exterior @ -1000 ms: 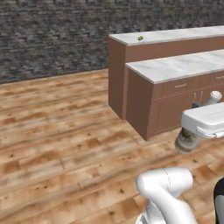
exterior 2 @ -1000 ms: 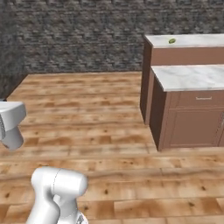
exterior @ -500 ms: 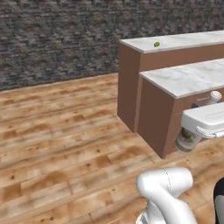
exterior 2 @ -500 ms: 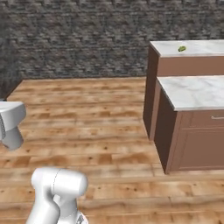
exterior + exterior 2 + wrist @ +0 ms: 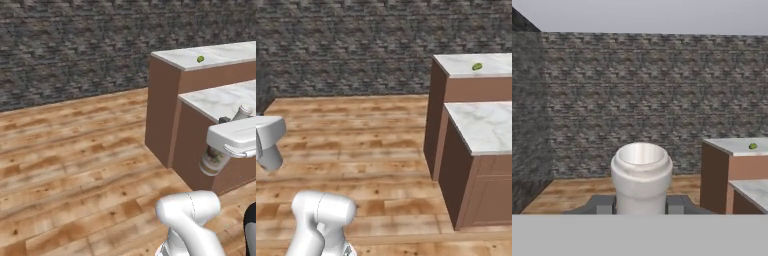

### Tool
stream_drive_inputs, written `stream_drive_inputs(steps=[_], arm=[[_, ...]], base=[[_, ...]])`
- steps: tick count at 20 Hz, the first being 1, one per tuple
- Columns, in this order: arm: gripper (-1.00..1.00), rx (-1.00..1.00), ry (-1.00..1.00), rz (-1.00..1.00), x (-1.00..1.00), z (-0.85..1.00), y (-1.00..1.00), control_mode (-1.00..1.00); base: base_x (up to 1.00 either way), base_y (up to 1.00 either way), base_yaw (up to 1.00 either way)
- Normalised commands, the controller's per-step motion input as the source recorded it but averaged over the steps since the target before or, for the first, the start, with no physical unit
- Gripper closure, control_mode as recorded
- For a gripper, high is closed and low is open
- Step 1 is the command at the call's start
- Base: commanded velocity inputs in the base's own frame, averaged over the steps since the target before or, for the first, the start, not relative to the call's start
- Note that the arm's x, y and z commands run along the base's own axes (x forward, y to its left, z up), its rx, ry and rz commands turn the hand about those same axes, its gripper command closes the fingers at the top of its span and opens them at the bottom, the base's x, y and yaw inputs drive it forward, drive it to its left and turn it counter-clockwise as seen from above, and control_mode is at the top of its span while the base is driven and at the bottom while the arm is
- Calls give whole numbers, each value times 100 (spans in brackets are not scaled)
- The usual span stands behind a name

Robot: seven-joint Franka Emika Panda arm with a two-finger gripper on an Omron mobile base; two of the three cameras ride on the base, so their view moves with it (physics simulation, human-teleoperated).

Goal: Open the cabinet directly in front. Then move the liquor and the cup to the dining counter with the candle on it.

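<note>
My gripper (image 5: 641, 204) is shut on the liquor (image 5: 641, 176), a pale greyish-beige bottle whose round open mouth rises between the two dark fingertips. From the left base camera the liquor (image 5: 214, 160) hangs tilted under the white hand (image 5: 234, 138), label end low, narrow neck poking up behind the hand. It is held in the air in front of the brown counter side. The cabinet, the cup and the candle are out of view.
A tall brown counter with a marble top (image 5: 220, 54) carries a small green object (image 5: 200, 59). A lower marble-topped unit (image 5: 483, 125) with a drawer front stands before it. Wooden floor (image 5: 75, 165) stretches left to a dark stone wall (image 5: 346, 45).
The whole picture has shifted, so the base has moved: the counters slid right and look nearer. The bottle stays held in the gripper.
</note>
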Motion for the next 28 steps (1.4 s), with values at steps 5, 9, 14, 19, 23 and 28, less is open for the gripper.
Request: stream_drive_inputs(steps=[5, 9, 14, 19, 23, 28], arm=[[100, 0, 0, 0, 0, 0, 0, 100], [100, 0, 0, 0, 0, 0, 0, 100], [100, 0, 0, 0, 0, 0, 0, 100], [100, 0, 0, 0, 0, 0, 0, 100], [100, 0, 0, 0, 0, 0, 0, 100], [100, 0, 0, 0, 0, 0, 0, 100]], base=[[77, 2, 0], [75, 1, 0], [72, 0, 0], [64, 0, 0], [72, 0, 0], [89, 2, 0]])
